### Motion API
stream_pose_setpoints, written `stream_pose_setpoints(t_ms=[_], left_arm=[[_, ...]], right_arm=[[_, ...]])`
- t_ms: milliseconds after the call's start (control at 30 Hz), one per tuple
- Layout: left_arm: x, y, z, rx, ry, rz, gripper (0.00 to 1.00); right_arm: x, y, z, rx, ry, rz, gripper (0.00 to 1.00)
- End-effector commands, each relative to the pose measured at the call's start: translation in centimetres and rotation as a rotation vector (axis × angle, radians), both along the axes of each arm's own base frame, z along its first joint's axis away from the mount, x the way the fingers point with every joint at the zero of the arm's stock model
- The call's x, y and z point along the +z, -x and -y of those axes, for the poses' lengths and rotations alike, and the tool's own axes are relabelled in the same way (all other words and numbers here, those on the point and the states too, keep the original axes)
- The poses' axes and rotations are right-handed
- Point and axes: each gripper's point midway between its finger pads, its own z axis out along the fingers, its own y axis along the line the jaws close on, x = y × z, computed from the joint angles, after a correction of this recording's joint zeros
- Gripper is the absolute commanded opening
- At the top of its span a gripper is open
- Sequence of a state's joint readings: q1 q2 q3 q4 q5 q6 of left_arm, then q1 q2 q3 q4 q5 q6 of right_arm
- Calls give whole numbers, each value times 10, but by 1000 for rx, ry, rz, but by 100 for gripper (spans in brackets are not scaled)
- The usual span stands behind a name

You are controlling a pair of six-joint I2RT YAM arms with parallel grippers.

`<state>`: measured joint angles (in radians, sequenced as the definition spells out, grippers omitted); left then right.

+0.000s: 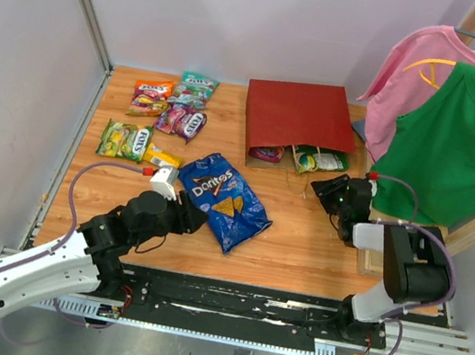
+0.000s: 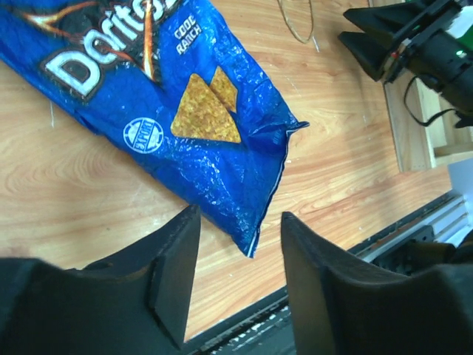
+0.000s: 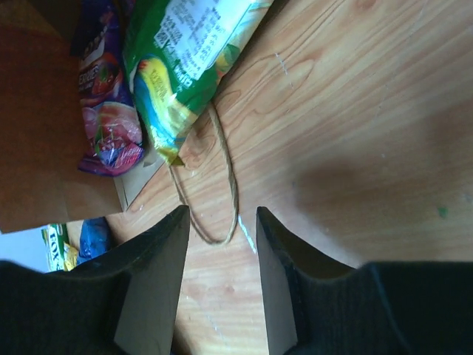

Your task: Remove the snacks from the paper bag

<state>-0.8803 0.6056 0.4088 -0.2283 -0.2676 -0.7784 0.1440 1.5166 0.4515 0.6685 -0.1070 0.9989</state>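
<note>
Right end effector (image 3: pixel 220 222) hangs low over the tabletop (image 1: pixel 299 243) with its jaws apart and nothing gripped. Just ahead of its fingertips lies the loop of a twisted handle (image 3: pixel 229 185), and beyond that the mouth of the paper bag (image 1: pixel 298 115). A green packet (image 3: pixel 185 66) and a purple packet (image 3: pixel 107 111) poke out of the mouth side by side.

The left end effector (image 2: pixel 240 225) is likewise released and empty. The Doritos bag (image 2: pixel 185 111) lies flat on the wood right before its fingers, out of the paper bag. More loose packets (image 1: pixel 173 98) sit well beyond it.

The step in hand looks like fetching the green packet. To do it well, the right end effector should pass over the handle loop rather than through it, so the cord does not snag a finger. It should then pinch only the green packet's nearest edge, clear of the purple one. A low, straight pull back toward itself should keep the light bag from dragging along.
</note>
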Motion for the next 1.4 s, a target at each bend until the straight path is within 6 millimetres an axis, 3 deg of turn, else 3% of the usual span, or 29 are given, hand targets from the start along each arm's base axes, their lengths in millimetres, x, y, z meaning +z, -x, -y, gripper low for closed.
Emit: stream_pose_setpoints(t_ms=[0,133,333,467,633,867,1000,1233,1367], left_arm=[[-8,4,-4,-8,-24,-8,55],[-4,7,-7,-13,-22,5,57],[2,10,-15,-5,-31,14,70],[4,12,-18,-7,-29,22,71],[6,14,-17,-14,-20,21,71],[19,16,-15,-30,2,36,71],[22,15,-15,-32,-3,43,71],[23,14,-11,-42,1,43,71],[24,15,-11,-45,6,43,70]], right_arm=[[20,-39,-2,-48,-136,107,43],[8,-58,-2,-63,-188,118,46],[3,-75,3,-100,-201,133,53],[-1,-84,4,-109,-194,115,58],[-9,-91,4,-120,-185,86,57],[-19,-95,7,-131,-161,57,45],[-18,-97,7,-129,-161,60,32],[-4,-95,2,-89,-155,95,2],[8,-87,1,-74,-162,125,1]])
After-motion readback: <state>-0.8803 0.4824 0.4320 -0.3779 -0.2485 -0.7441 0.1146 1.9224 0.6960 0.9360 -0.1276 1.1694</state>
